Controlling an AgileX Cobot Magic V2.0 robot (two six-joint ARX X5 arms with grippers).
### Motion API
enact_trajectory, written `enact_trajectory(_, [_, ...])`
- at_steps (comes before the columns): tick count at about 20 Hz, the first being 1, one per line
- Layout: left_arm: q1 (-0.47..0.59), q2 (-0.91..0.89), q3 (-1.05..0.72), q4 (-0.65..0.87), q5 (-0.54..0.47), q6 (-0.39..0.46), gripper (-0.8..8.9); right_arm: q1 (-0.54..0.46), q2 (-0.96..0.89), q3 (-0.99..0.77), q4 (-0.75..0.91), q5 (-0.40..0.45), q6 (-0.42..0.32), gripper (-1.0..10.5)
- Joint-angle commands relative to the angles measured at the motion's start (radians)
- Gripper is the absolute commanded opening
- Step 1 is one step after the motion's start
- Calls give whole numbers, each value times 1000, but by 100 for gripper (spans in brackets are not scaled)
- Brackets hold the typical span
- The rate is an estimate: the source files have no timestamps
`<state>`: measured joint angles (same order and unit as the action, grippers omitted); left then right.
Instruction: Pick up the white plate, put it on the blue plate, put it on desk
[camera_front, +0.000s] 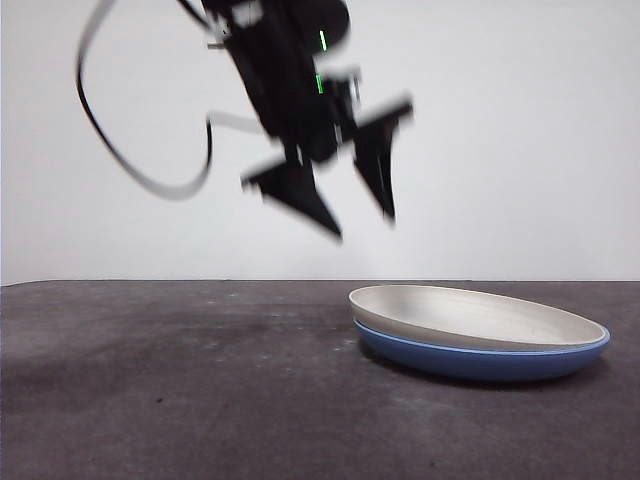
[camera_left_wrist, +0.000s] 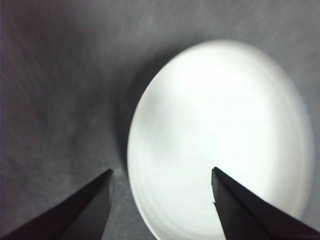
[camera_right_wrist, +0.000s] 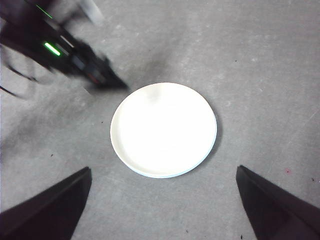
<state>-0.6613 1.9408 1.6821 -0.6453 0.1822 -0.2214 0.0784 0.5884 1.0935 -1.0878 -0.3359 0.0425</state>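
Front view is showing the white plate sitting nested in the blue plate on the desk, slightly tilted; both wrist views are hiding the blue one under the white (only white is showing there). The left gripper is hanging blurred in the air above and beside the plates, jaws spread, holding nothing. The right gripper is hovering high, jaws wide apart and empty.
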Motion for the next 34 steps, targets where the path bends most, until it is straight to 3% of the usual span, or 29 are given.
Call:
enact_trajectory(1, [8,-95,30,-1,1,43,317,3,3,19,8,4,2,464])
enact_trajectory(10, [115,-443,7,-177,1,110,312,3,8,19,9,9,-2,464])
enact_trajectory(16, [150,-692,-286,-158,6,129,312,3,26,19,8,30,-5,464])
enact_trajectory(21, [150,-903,-557,-137,224,142,312,3,38,18,2,30,-5,464])
enact_trajectory(24, [150,-965,-621,-156,275,154,312,3,45,18,-6,30,-5,464])
enact_trajectory(31, [150,-983,-626,-148,276,154,312,3,51,18,-17,24,3,464])
enact_trajectory(34, [150,-983,-626,-148,276,154,312,3,75,18,-25,60,37,464])
